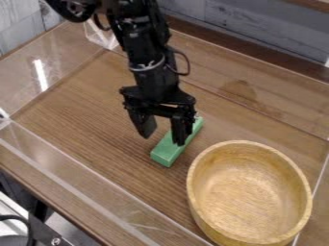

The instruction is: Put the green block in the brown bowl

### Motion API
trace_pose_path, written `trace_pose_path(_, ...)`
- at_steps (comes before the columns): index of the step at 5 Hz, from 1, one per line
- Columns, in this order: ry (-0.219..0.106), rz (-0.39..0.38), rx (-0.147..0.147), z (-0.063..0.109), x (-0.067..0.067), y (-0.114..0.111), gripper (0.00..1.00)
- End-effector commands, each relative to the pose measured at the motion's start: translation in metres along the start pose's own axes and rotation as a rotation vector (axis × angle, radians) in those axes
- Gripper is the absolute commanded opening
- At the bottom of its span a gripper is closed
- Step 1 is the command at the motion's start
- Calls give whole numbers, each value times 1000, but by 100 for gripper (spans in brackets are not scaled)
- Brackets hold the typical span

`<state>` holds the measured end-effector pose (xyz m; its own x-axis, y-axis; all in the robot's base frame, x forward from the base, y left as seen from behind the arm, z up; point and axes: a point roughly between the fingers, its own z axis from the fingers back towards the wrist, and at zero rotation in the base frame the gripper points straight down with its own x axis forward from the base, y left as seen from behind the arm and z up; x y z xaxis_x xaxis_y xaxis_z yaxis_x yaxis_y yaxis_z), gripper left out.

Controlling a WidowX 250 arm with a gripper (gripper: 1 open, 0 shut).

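The green block (168,151) lies flat on the wooden table, just left of the brown bowl (249,192), which stands empty at the lower right. My gripper (164,128) hangs straight over the block's far half, open, with one dark finger (145,123) to the left of the block and the other over its right side. The fingertips reach down to about the block's height; whether they touch it I cannot tell. The block's far end shows past the right finger.
Clear plastic walls (52,163) ring the table surface along the front and left. A grey plank wall (257,24) runs along the back. Black cable (100,36) loops near the arm at the top middle.
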<state>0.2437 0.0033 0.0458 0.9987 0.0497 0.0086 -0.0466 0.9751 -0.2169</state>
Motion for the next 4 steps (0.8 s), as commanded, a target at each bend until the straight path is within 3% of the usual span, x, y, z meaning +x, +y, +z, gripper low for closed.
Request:
trace_pose_path(1, -27, -10, 5, 0, 4, -3, 100)
trace_pose_path(3, -19, 3, 11, -14, 3, -1, 100)
trace_pose_path(4, -18, 7, 12, -19, 4, 0, 0)
